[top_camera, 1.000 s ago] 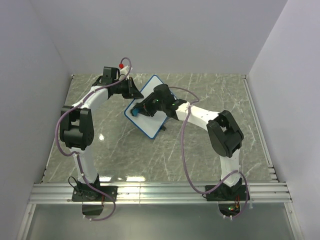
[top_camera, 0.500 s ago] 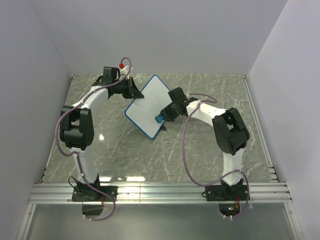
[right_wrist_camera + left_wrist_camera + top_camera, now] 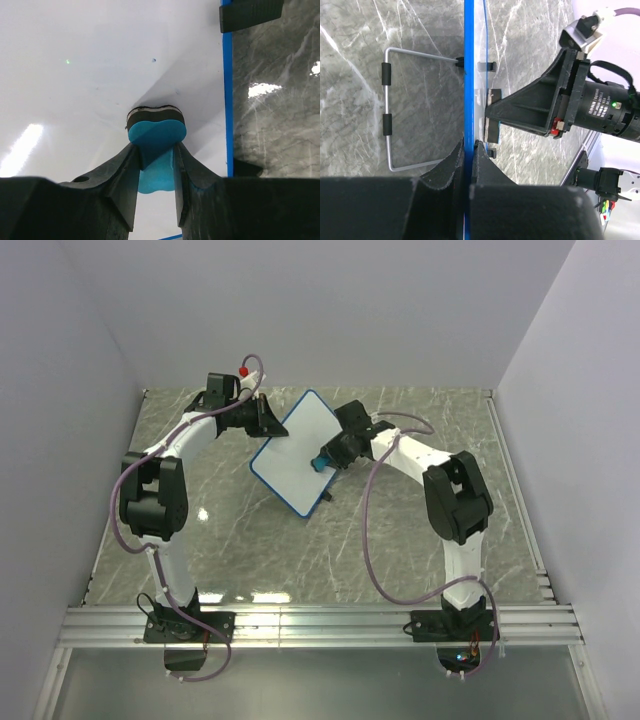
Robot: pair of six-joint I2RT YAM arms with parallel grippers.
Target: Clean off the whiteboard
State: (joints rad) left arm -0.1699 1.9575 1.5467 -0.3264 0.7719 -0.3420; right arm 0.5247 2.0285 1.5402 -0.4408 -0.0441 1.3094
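Blue-framed white whiteboard (image 3: 297, 452), blue eraser (image 3: 156, 135)

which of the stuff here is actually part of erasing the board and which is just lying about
In the job:
whiteboard, clamped at its edge by the left gripper
blue eraser, held against the board by the right gripper

Just there:
wire stand behind the board
marble table
metal rail at the near edge

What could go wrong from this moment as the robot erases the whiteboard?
The left end effector pinches only the thin blue edge of the whiteboard; wiping pressure might twist the board loose. The eraser, gripped by the right end effector, sits near the board's frame; a stroke could run off it.
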